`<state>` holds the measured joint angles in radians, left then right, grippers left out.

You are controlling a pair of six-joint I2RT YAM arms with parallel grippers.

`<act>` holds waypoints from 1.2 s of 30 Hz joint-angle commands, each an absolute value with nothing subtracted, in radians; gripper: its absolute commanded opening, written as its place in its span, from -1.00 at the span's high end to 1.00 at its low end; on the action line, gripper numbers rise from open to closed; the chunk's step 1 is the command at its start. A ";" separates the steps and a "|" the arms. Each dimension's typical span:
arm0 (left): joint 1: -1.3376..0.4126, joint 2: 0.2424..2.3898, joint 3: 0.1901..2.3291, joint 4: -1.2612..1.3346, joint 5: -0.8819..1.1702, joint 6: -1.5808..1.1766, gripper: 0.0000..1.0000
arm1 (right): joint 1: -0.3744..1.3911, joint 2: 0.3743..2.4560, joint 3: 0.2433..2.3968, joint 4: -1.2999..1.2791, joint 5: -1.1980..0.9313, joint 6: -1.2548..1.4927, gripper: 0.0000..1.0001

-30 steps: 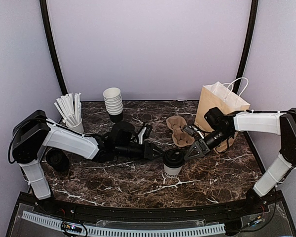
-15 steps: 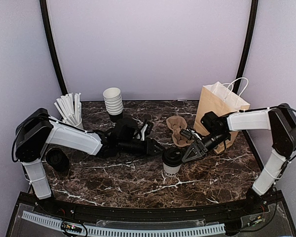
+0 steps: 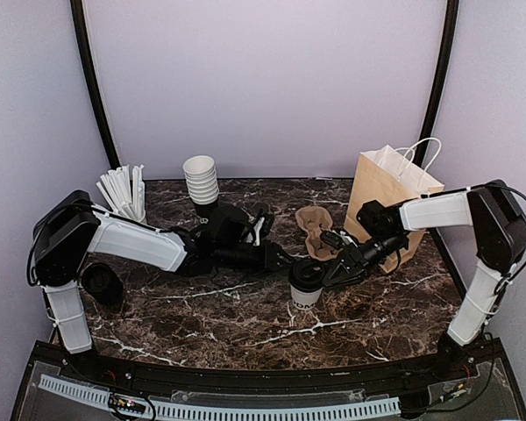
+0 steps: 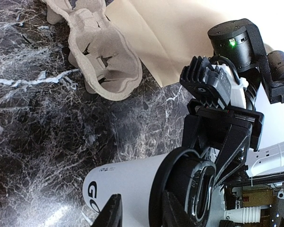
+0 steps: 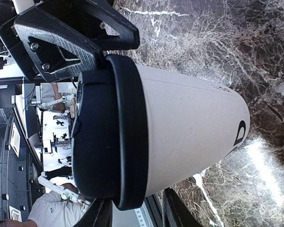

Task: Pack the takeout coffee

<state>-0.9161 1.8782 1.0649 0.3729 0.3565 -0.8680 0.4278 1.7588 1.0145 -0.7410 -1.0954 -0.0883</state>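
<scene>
Between left claw and right claw | takeout coffee upright

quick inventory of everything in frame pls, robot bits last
takeout coffee cup: 1, white with black lid, upright, table centre
cup carrier: 1, tan pulp, empty, beyond the cup
paper bag: 1, brown with white handles, upright, back right
lidless cups: 1 stack, white, back centre-left
cup of sticks: 1, white, back left
round object: 1, black, left edge, kind unclear
table: 1, dark marble
left gripper: black, at lid's left, grip unclear
right gripper: black, at lid's right, grip unclear
</scene>
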 commanded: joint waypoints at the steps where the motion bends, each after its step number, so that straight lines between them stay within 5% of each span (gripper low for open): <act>1: -0.925 1.971 1.022 0.107 0.316 -0.847 0.38 | 0.396 1.824 1.014 -0.668 -0.827 -0.111 0.28; 16: -0.925 1.862 1.216 0.212 0.315 -0.595 0.17 | 0.396 1.628 1.062 -0.787 -1.069 -0.303 -0.27; 36: -0.957 1.676 1.015 0.189 0.354 -0.626 0.00 | 0.362 1.709 1.133 -0.760 -1.003 -0.263 0.15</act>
